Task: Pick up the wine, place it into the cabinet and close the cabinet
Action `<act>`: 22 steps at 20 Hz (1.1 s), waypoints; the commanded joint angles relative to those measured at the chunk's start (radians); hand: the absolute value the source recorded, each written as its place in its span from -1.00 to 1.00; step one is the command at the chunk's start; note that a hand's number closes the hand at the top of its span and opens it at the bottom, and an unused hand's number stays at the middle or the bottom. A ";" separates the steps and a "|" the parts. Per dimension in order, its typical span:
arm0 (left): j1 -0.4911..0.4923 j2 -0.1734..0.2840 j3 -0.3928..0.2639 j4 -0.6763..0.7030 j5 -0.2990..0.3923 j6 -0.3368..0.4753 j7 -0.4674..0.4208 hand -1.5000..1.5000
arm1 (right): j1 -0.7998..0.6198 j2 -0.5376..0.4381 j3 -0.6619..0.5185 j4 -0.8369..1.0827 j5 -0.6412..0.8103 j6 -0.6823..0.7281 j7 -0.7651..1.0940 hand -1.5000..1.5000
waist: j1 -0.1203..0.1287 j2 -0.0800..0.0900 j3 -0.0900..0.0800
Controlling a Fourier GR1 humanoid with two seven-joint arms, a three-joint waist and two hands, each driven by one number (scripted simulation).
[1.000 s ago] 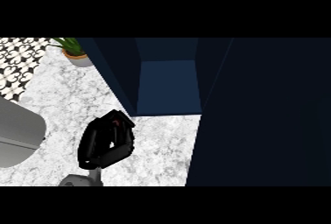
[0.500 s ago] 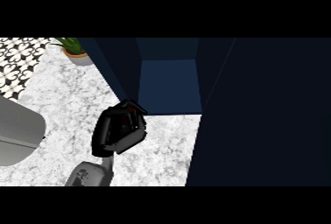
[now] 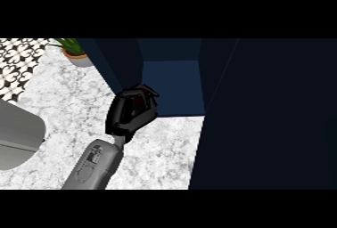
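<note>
At the cabinet's (image 3: pixel 171 89) open mouth, the left hand (image 3: pixel 130 113) held its fingers curled round the dark wine (image 3: pixel 137 101), the opening just ahead.

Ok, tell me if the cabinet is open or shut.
Open: the cabinet interior shows between its dark panels, with the robot hand at its front edge.

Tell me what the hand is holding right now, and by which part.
The left hand curls round a dark reddish thing, likely the wine; which part it grips cannot be told.
</note>
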 commanded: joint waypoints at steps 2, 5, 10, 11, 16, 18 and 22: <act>-0.093 -0.021 -0.002 0.166 0.061 0.029 -0.034 1.00 | 0.054 -0.019 -0.013 -0.191 -0.007 0.002 0.055 -1.00 | -0.003 0.008 -0.006; -0.164 -0.021 -0.029 0.191 0.103 0.055 -0.003 1.00 | 0.050 -0.004 -0.004 -0.166 -0.038 0.005 0.021 -1.00 | -0.015 0.010 -0.006; -0.186 -0.020 -0.017 0.229 0.128 0.062 -0.034 1.00 | 0.076 -0.004 0.019 -0.144 -0.014 0.006 -0.021 -1.00 | -0.016 0.010 -0.006; -0.186 -0.020 -0.020 0.228 0.135 0.069 -0.020 1.00 | 0.036 -0.005 -0.007 -0.169 -0.038 0.002 0.044 -1.00 | -0.018 0.012 -0.008; -0.203 -0.020 -0.060 0.271 0.167 0.130 -0.043 1.00 | 0.048 -0.006 0.003 -0.153 -0.054 0.026 -0.030 -1.00 | -0.044 0.016 -0.007; -0.251 -0.020 -0.057 0.271 0.159 0.172 -0.001 1.00 | 0.069 -0.004 0.027 -0.120 -0.055 0.033 -0.059 -1.00 | -0.054 0.017 -0.006; -0.246 0.005 -0.058 0.280 0.103 0.180 0.037 1.00 | 0.097 -0.002 0.058 -0.136 -0.048 0.030 -0.085 -1.00 | -0.065 0.014 -0.005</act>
